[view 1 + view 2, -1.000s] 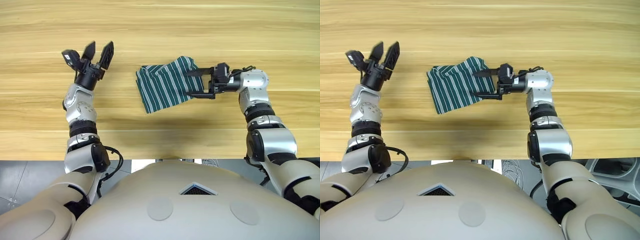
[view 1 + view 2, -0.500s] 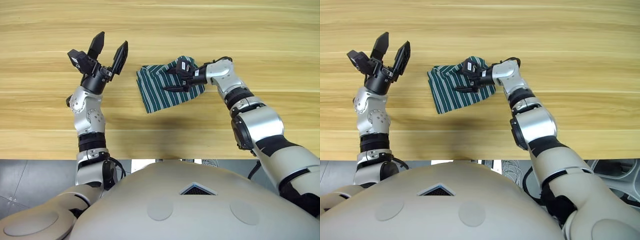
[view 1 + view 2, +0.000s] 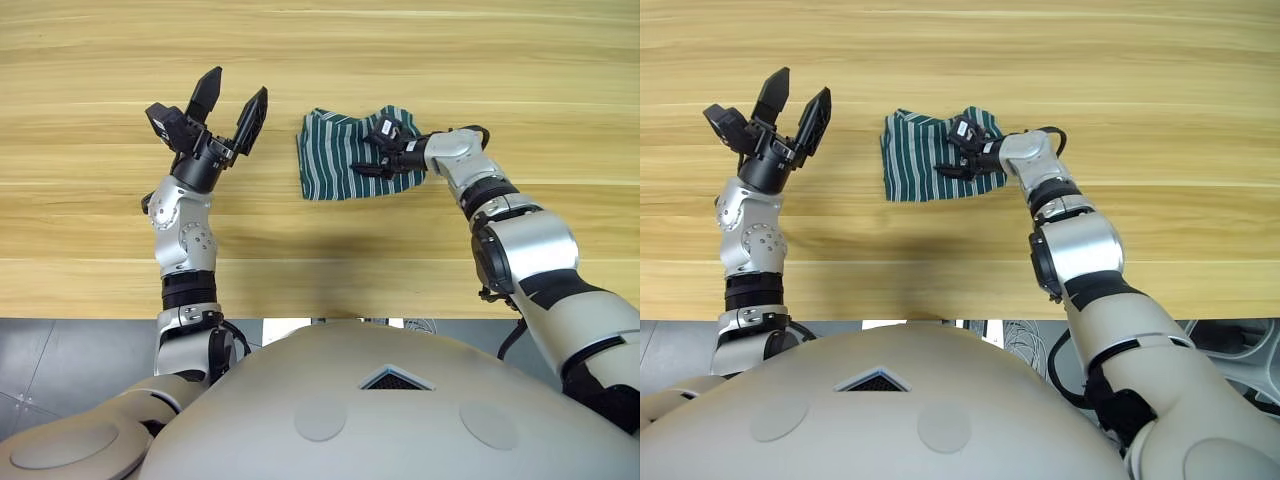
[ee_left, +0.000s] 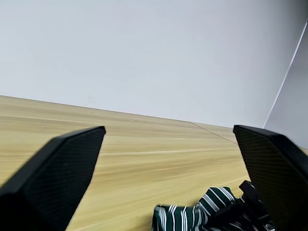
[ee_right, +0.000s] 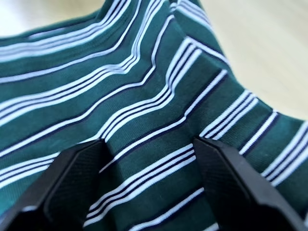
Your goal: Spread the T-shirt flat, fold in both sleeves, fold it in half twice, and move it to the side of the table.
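Note:
The green T-shirt [image 3: 335, 160] with white stripes lies folded into a small packet on the wooden table [image 3: 320, 40]. My right gripper [image 3: 372, 150] rests on the packet's right half. Its fingers [image 5: 72, 183] are open and spread flat on the striped cloth [image 5: 144, 91]. My left gripper [image 3: 236, 85] is raised off the table, just left of the shirt, open and holding nothing. Between its black fingers [image 4: 53, 178], the left wrist view shows the shirt [image 4: 192, 216] low down, with the right gripper on it.
Bare wood runs left, right and beyond the shirt. The table's near edge [image 3: 320, 318] lies close to my body. A plain white wall [image 4: 144, 48] stands behind the table.
The shirt has slid to the right with my right gripper lying on it, after that gripper came in over it from the right. My left gripper has moved right, closer to the shirt.

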